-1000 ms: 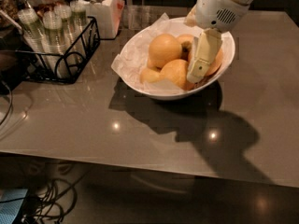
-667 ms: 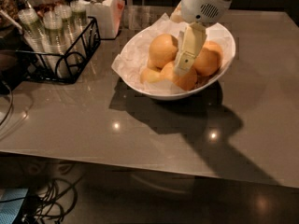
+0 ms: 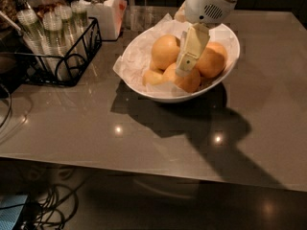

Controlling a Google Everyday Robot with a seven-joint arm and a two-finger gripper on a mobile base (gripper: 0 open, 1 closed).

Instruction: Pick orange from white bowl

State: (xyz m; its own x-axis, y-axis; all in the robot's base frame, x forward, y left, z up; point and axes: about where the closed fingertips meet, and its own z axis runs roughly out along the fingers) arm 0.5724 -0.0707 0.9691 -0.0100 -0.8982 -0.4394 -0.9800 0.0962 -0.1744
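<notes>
The white bowl [image 3: 144,56] stands on the grey table, lined with crinkled white paper, and holds several oranges. The large pale orange [image 3: 165,51] lies at the bowl's left middle. A deeper-orange one [image 3: 212,60] lies at the right, another [image 3: 188,80] at the front, and a small one [image 3: 152,76] at the front left. My gripper [image 3: 183,70] hangs down from the white arm [image 3: 208,1] over the middle of the bowl. Its tip is just right of the large pale orange and above the front orange.
A black wire rack [image 3: 57,56] with several glass bottles stands at the left back. A white lidded jar [image 3: 100,8] stands behind it. The table's front edge [image 3: 144,164] runs across below, with cables [image 3: 53,210] on the floor at lower left.
My gripper has moved left, from the bowl's right side to its middle, between the large pale orange and the deeper-orange one.
</notes>
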